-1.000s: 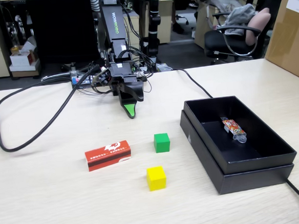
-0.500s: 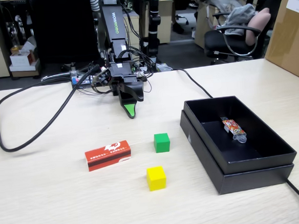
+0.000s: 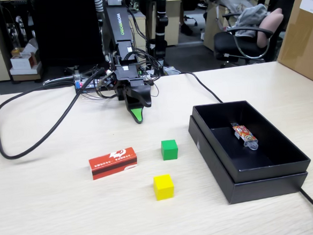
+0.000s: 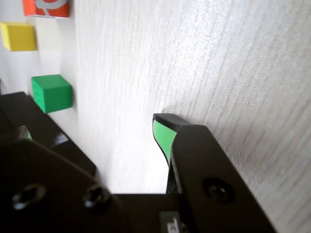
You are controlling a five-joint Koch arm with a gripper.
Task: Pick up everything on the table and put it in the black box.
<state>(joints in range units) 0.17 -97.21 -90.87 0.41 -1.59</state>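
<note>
Green cube (image 3: 169,149) sits nearest, at 5 o'clock from our gripper (image 3: 138,116); whether its jaws are parted we cannot tell; we should descend square over it.

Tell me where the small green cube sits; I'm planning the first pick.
In the fixed view the small green cube sits mid-table, between the red rectangular carton on its left and the matte black box on its right.

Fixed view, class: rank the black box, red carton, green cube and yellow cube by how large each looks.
1. black box
2. red carton
3. yellow cube and green cube: nearly alike; the yellow looks slightly bigger, but it sits nearer the camera, so unranked.
</note>
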